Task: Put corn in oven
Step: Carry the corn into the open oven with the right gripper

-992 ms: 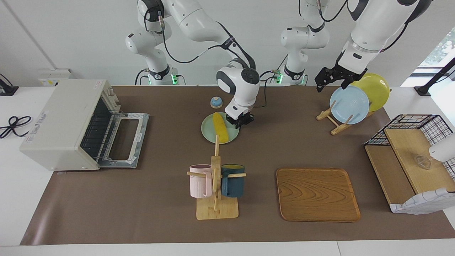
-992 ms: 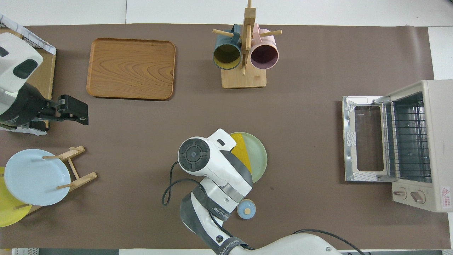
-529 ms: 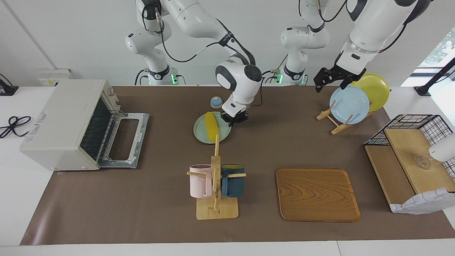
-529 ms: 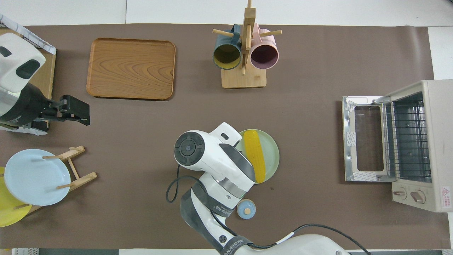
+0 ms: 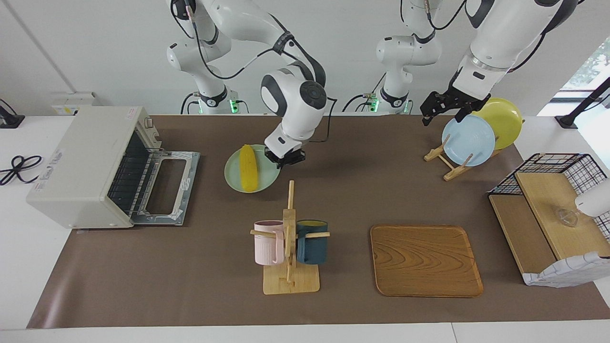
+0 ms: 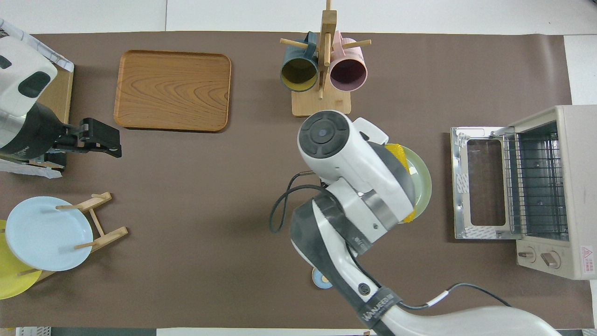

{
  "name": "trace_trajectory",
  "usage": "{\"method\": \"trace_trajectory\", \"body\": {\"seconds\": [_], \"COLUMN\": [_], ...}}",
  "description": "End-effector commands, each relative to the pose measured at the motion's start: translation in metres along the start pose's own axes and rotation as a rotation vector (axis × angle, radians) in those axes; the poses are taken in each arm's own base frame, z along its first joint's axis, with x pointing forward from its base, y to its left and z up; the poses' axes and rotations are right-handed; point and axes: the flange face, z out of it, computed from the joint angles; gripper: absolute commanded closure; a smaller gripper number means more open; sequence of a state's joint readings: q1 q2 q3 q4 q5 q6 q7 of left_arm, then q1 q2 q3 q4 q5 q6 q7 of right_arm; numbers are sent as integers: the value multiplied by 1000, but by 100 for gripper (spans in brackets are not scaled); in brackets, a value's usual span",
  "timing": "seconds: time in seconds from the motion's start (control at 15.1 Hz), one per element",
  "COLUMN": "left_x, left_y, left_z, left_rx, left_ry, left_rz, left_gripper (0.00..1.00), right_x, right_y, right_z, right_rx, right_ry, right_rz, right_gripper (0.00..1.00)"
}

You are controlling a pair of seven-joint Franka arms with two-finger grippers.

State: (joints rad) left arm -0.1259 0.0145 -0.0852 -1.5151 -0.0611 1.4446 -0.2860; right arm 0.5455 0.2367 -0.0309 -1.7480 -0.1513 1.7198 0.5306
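Note:
The yellow corn point(image 5: 248, 162) lies on a pale green plate point(image 5: 233, 175). My right gripper point(image 5: 285, 159) is shut on that plate's rim at the side toward the left arm's end. The plate is near the open door point(image 5: 167, 190) of the off-white oven point(image 5: 81, 162), whose wire rack shows inside. The plate is lifted off the table. In the overhead view the right arm covers most of the corn point(image 6: 399, 151) and plate point(image 6: 422, 182), beside the oven point(image 6: 573, 186). My left gripper point(image 5: 441, 114) waits open above the plate rack.
A wooden mug rack point(image 5: 289, 238) with two mugs stands farther from the robots than the plate. A wooden tray point(image 5: 425, 259), a plate rack with a blue plate point(image 5: 468, 140) and a yellow plate point(image 5: 503, 119), and a wire basket point(image 5: 548, 166) are toward the left arm's end.
My right gripper has carried the green plate with the corn toward the oven, away from the small blue object. The left gripper has barely moved.

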Motion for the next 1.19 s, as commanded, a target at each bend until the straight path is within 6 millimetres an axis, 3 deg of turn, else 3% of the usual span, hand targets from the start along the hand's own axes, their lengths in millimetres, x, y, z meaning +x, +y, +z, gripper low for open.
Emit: {"method": "trace_trajectory", "body": {"seconds": [0.0, 0.33, 0.53, 0.66, 0.99, 1.12], "left_x": [5, 4, 5, 5, 4, 5], "left_y": [-2, -3, -4, -5, -5, -5], "left_z": [5, 5, 6, 6, 6, 6], "left_rx": [-13, 0, 2, 8, 26, 26], "left_ry": [1, 1, -2, 0, 3, 4], "left_rz": [6, 54, 57, 62, 65, 65], "left_gripper": [0, 0, 0, 0, 0, 0], "right_x": [-12, 4, 9, 15, 19, 18], "right_y": [65, 160, 193, 226, 268, 294], "right_z": [19, 53, 70, 83, 93, 100], "right_rx": [-24, -50, -33, -8, 0, 8], "right_ry": [-41, -79, -97, -87, -93, -105], "right_rz": [-9, -52, -53, -79, -119, -134], "right_gripper": [100, 100, 100, 100, 100, 100]}}
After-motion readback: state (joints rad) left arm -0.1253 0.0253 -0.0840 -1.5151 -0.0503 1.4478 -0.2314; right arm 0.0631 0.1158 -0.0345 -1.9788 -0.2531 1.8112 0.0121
